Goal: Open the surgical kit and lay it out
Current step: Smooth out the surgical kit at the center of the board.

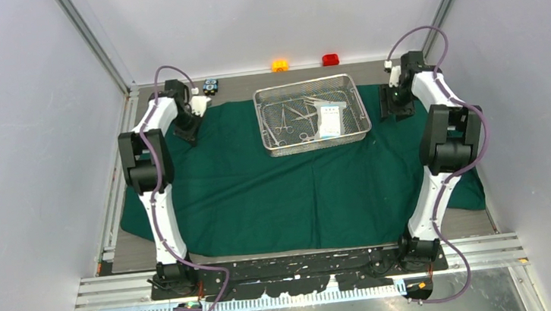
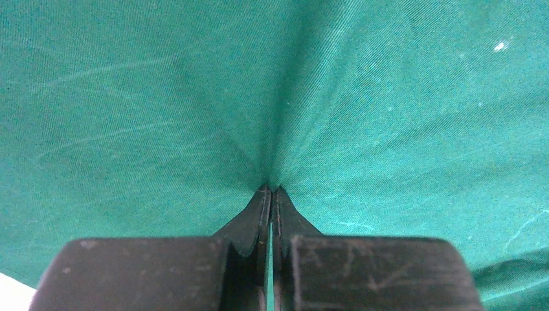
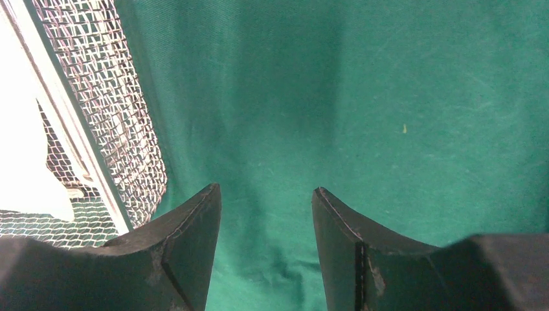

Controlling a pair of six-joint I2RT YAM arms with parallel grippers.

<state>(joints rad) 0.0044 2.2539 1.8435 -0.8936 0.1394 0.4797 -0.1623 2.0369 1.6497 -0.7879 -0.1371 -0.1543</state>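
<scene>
The dark green cloth [image 1: 261, 195] lies spread over the table. On its far part stands the silver wire-mesh tray [image 1: 317, 145], holding steel instruments [image 1: 288, 120] and a white-blue packet [image 1: 330, 120]. My left gripper [image 1: 188, 133] is at the cloth's far left corner. In the left wrist view its jaws [image 2: 272, 189] are pressed together on a pinched fold of the cloth [image 2: 162, 97], which puckers toward the tips. My right gripper [image 1: 394, 110] is at the far right, just beside the tray. It stands open [image 3: 265, 191] over the cloth [image 3: 401, 97], with the tray's mesh wall [image 3: 110, 97] to its left.
An orange block [image 1: 280, 65] and a red block [image 1: 330, 59] sit by the back wall. A black-blue block [image 1: 209, 86] lies next to the left arm's wrist. Grey walls and metal frame posts close in the table on three sides.
</scene>
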